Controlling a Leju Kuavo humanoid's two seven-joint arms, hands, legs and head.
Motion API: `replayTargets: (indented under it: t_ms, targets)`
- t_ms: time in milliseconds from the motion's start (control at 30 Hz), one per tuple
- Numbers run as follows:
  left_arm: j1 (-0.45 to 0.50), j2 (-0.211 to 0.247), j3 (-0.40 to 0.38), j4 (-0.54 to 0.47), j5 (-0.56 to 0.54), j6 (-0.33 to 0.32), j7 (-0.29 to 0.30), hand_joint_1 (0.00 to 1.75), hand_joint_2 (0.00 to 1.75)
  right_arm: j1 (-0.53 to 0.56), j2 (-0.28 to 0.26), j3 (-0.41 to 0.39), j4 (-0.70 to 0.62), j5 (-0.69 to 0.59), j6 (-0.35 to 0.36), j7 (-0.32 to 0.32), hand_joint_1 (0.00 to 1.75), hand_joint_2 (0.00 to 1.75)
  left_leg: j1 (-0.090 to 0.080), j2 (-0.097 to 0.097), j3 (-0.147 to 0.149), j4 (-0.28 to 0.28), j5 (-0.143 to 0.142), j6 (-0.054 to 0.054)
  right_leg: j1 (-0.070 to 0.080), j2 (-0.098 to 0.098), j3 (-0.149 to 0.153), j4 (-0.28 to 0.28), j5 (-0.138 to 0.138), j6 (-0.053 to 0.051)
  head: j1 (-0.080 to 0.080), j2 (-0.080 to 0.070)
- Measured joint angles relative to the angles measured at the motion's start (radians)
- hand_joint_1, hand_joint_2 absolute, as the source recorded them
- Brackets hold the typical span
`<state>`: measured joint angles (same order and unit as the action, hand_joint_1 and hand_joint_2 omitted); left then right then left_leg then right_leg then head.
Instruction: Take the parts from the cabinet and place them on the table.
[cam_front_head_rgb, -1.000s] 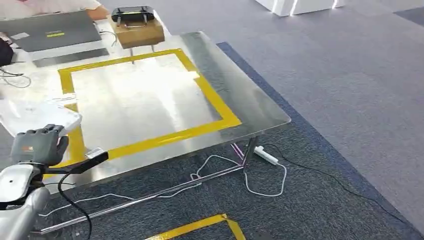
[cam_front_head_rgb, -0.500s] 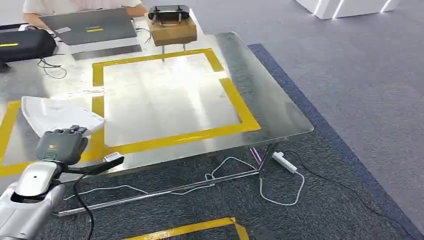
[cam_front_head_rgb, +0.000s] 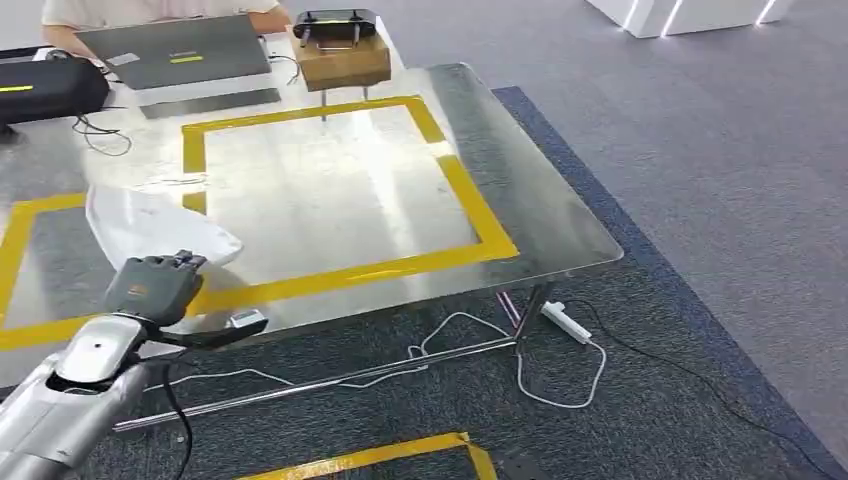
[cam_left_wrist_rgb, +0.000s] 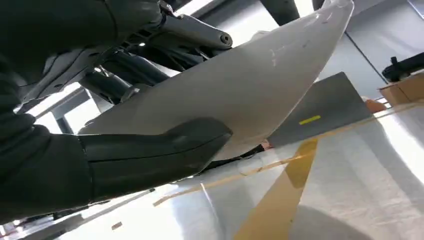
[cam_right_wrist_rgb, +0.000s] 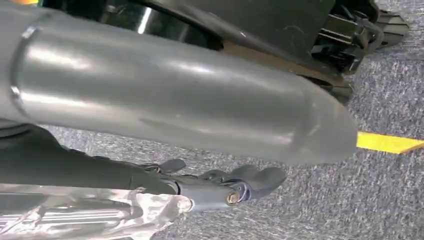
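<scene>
Head view: left hand (cam_front_head_rgb: 153, 288) hides white part (cam_front_head_rgb: 150, 222) edge (near end).

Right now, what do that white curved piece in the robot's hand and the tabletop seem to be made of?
White part: probably moulded plastic, smooth and glossy; it is thin, curved and catches soft highlights in the left wrist view. Tabletop: looks like bare metal, perhaps stainless steel; it mirrors the ceiling light in streaks. The left hand holds the part.

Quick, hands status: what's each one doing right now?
Left hand: holding the white part over the table.
Right hand: hanging above the carpet, fingers mostly straight, nothing seen in them.
</scene>
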<state>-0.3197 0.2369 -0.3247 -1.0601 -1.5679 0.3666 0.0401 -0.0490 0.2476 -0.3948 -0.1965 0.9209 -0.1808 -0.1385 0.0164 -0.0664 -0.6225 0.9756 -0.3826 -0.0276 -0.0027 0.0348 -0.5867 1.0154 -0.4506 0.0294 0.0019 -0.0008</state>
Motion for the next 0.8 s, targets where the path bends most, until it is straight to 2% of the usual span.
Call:
replayTargets:
  t_ms: [300,600,800]
  targets:
    - [-0.059,-0.005,-0.038,0.089,0.002,-0.038,0.021,1.75,1.75,-0.003,0.0,0.016,0.0,0.006,0.01,-0.007,0.0,0.0,-0.002,0.0,-0.001,0.002,0.001,0.002,-0.002,0.0,0.0,0.0,0.003,0.002,0.0,0.0]
    - [-0.125,-0.012,-0.003,0.229,0.006,-0.063,0.043,1.75,1.75,-0.004,0.0,0.016,0.0,0.004,0.021,-0.012,0.0,0.0,-0.002,0.0,-0.001,0.002,0.002,0.002,-0.002,0.0,0.0,0.0,0.004,0.002,0.0,0.0]
    - [-0.141,-0.011,0.023,0.28,0.006,-0.074,0.056,1.75,1.75,-0.004,0.0,0.016,0.0,-0.003,0.021,-0.018,0.0,0.0,-0.002,0.0,-0.002,0.002,0.002,0.002,-0.002,0.0,-0.001,0.0,0.004,0.002,0.0,0.0]
